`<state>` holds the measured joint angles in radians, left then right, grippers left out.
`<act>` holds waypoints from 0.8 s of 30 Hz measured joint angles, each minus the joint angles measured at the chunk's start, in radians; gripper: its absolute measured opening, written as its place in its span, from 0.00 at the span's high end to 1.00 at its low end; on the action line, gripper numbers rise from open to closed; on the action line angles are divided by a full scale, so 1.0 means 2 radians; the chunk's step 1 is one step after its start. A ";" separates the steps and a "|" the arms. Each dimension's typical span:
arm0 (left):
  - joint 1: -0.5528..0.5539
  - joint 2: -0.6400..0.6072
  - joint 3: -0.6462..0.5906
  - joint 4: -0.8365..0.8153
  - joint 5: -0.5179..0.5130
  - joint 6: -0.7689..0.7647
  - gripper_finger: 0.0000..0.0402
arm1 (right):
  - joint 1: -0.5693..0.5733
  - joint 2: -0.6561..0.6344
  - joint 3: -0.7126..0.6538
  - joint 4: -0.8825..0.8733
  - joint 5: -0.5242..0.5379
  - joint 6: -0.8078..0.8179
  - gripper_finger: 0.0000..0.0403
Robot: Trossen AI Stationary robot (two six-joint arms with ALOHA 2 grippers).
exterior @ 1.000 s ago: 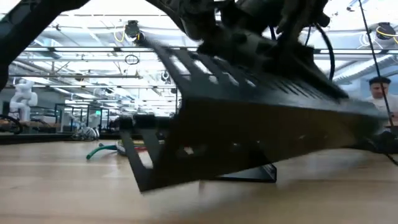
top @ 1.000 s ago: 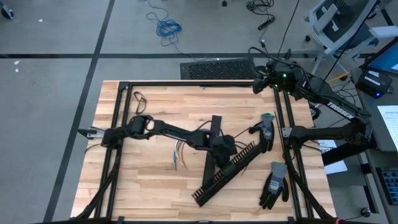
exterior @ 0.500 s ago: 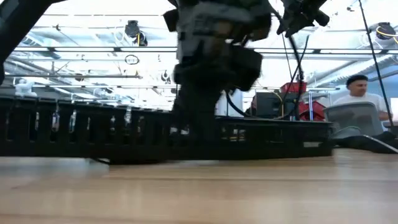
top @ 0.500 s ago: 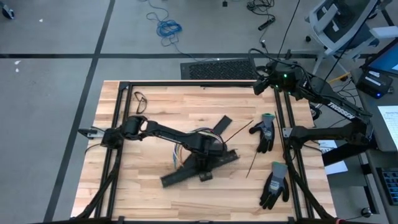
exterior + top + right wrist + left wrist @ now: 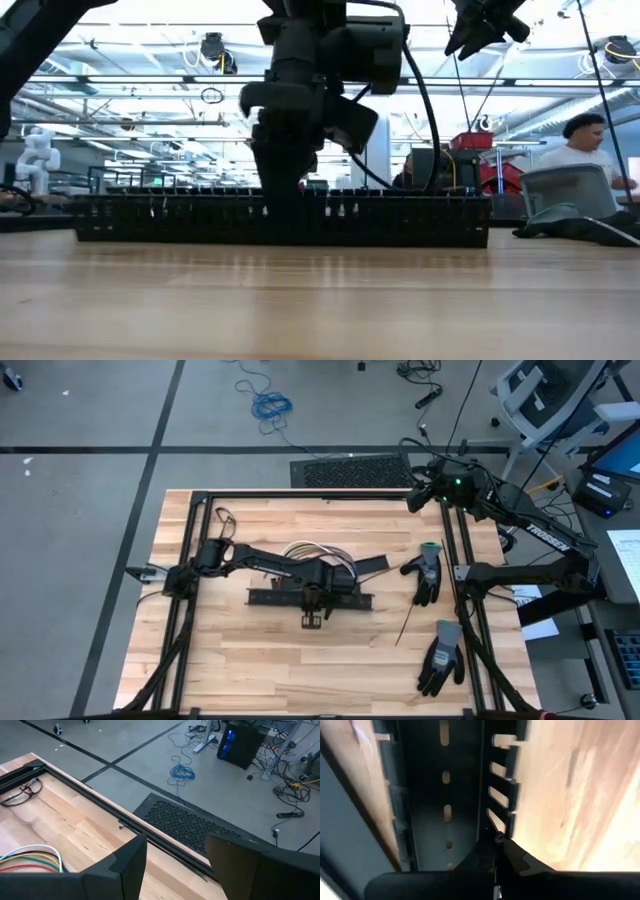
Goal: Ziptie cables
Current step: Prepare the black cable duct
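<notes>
Two arms share this counter (image 5: 250,660). Nearest, the left claw (image 5: 316,598) sits clamped on a slotted black duct (image 5: 308,599). Just beyond lie the cables (image 5: 312,550). Farther off, the right claw (image 5: 175,865) waits, fingers apart. Dragging the duct could snag those wires.

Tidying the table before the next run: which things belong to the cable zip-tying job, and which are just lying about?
Job: cables, zip tie, slotted cable duct held by left tool.
Lying about: glove, second glove, glasses.
</notes>
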<state>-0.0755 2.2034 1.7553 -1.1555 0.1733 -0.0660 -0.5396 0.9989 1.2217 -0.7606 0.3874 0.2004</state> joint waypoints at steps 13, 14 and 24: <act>-0.063 -0.027 -0.025 0.074 0.041 -0.030 1.00 | 0.000 0.000 0.000 0.000 0.002 -0.001 0.52; -0.066 -0.028 -0.027 0.078 0.036 -0.030 1.00 | 0.000 0.000 0.000 0.001 0.002 0.001 0.52; -0.045 -0.028 -0.039 0.102 -0.007 -0.029 1.00 | 0.000 0.000 0.000 0.001 0.000 0.014 0.52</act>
<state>-0.1652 2.1479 1.6783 -0.9521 0.1593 -0.1249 -0.5396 0.9989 1.2217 -0.7578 0.3880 0.2276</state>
